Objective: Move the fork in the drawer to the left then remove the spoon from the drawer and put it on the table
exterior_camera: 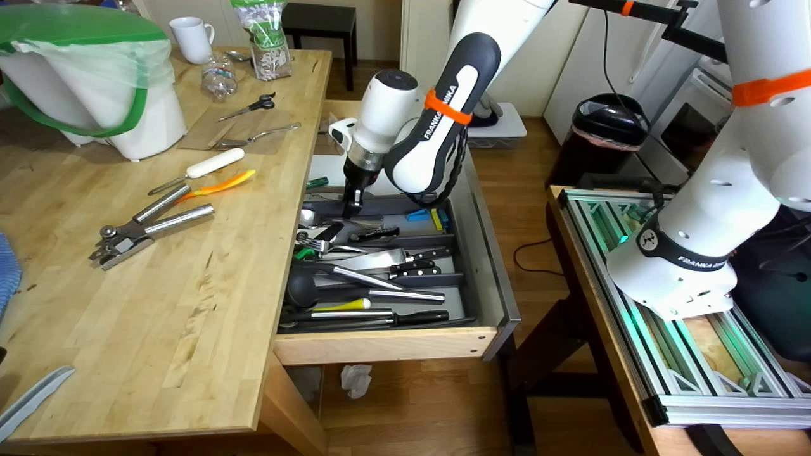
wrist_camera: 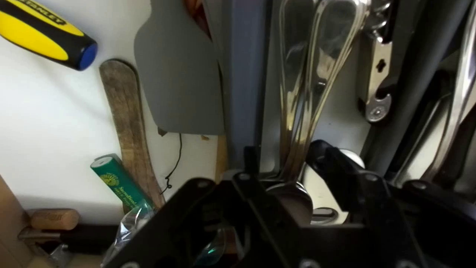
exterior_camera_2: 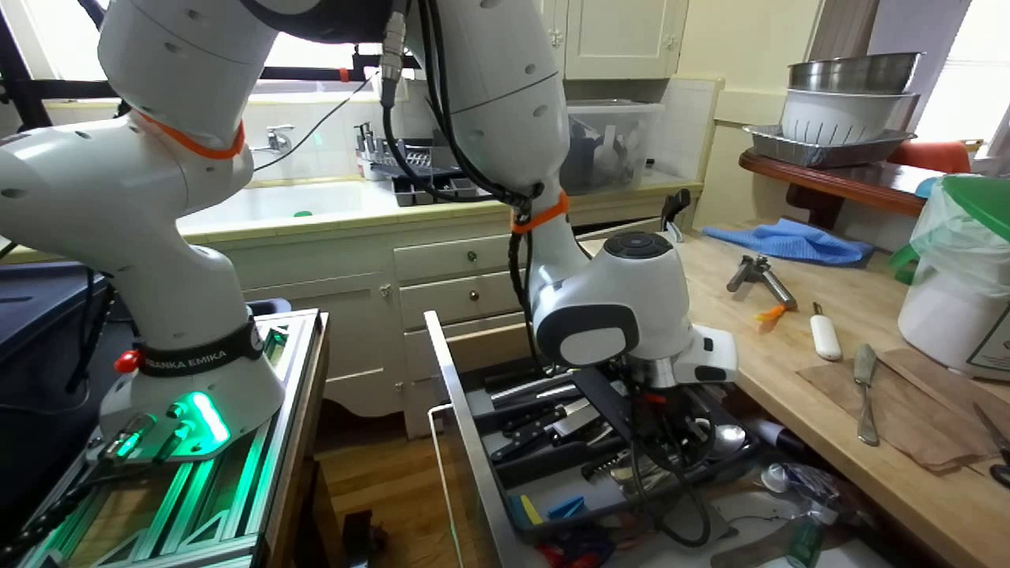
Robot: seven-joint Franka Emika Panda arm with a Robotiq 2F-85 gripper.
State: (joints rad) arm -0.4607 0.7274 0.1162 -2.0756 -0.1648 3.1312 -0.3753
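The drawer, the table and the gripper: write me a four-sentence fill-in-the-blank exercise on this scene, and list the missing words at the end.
1. The gripper over the drawer is not shut but ____.
2. In the wrist view, the yellow-and-black handle bears the name ____.
3. The mug on the table is coloured ____.
4. The crumpled cloth on the table is coloured ____.
Missing words: open; Stanley; white; blue.
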